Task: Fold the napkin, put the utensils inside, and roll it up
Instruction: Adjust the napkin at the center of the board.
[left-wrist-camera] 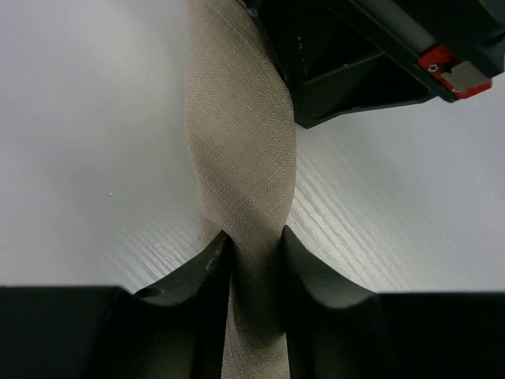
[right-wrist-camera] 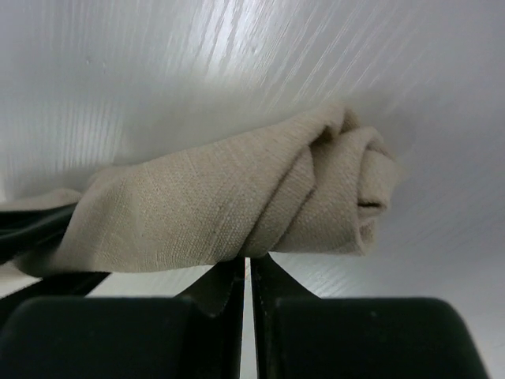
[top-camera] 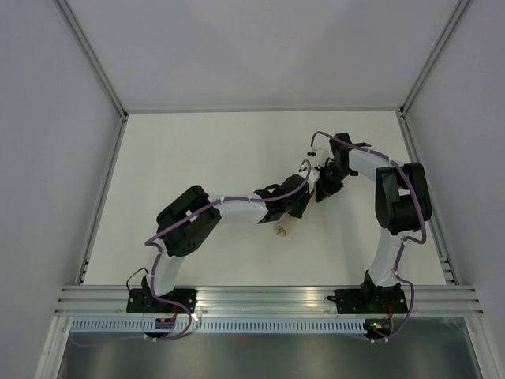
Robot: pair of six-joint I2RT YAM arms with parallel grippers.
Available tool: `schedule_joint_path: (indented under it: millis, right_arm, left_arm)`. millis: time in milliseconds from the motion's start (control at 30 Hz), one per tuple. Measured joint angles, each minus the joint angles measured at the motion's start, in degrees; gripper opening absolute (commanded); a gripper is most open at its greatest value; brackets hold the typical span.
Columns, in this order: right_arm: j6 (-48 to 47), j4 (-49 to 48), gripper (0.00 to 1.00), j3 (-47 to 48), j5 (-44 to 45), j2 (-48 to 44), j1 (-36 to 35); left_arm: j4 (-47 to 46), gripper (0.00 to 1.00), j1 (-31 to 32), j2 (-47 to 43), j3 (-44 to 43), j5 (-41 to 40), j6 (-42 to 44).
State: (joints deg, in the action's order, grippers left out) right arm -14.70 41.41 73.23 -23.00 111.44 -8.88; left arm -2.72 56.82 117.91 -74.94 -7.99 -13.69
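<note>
I see the woven tan napkin [right-wrist-camera: 229,197] rolled into a tube. My left pincer [left-wrist-camera: 255,237] pinches it; my right pincer [right-wrist-camera: 248,264] is pressed together.

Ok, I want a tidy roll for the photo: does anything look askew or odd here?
The napkin is rolled unevenly: its end shows loose, lumpy layers in the right wrist view, and a diagonal twist crosses it in the left wrist view. No fork shows; whether it is inside, I cannot tell.
</note>
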Motion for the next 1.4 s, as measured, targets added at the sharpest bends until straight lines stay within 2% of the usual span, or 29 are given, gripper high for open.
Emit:
schedule_joint_path:
  millis: [500, 967, 1400]
  right_arm:
    - [2.3, -0.2, 0.08, 8.7, 1.2, 5.7, -1.0]
    - [2.5, -0.1, 0.08, 14.2, 3.6, 9.0, -2.9]
    - [3.0, -0.4, 0.08, 14.3, 4.1, 9.1, -3.1]
  left_arm:
    - [3.3, 0.47, 0.9, 3.6, -6.2, -3.9, -8.8]
    - [5.6, 0.51, 0.9, 5.9, -10.1, -5.4, -11.8]
    - [5.7, 0.55, 1.0, 6.0, -10.3, -5.4, -12.2]
